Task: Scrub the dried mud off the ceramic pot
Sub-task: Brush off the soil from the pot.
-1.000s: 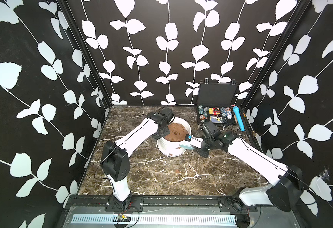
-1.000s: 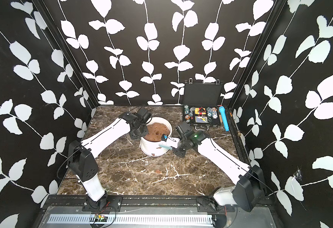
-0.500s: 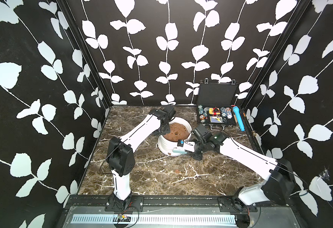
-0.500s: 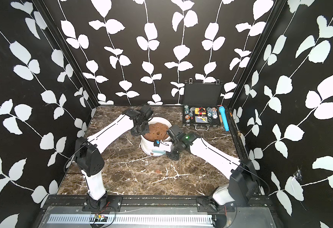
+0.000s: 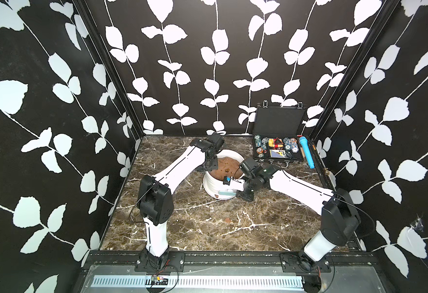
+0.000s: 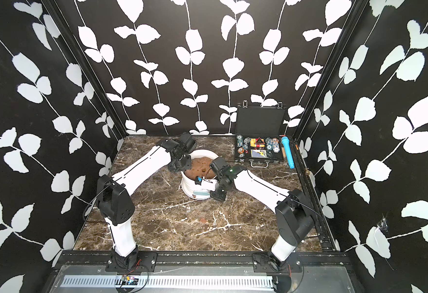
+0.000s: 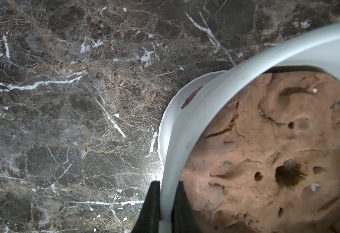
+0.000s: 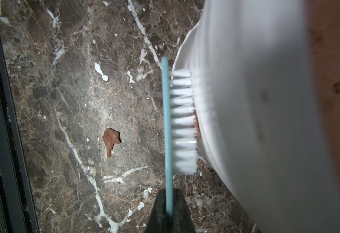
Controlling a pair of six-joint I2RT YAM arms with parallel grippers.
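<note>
Field notes. White glossy ribbed ceramic pot [image 5: 211,184] sits mid-frame in both top views, on the dark brown marble table [image 5: 195,229]. My left gripper [image 7: 167,184] pinches its thick rim, one finger outside, one inside beside the reddish-brown domed fill [image 7: 276,141]. My right gripper [image 8: 169,191] is clamped on a pale blue brush [image 8: 167,121], white bristles pressed to the pot's outer wall. A blotch of dried mud [image 8: 197,129] shows behind the bristles. One reddish flake [image 8: 111,139] lies loose on the table, near the pot.
</note>
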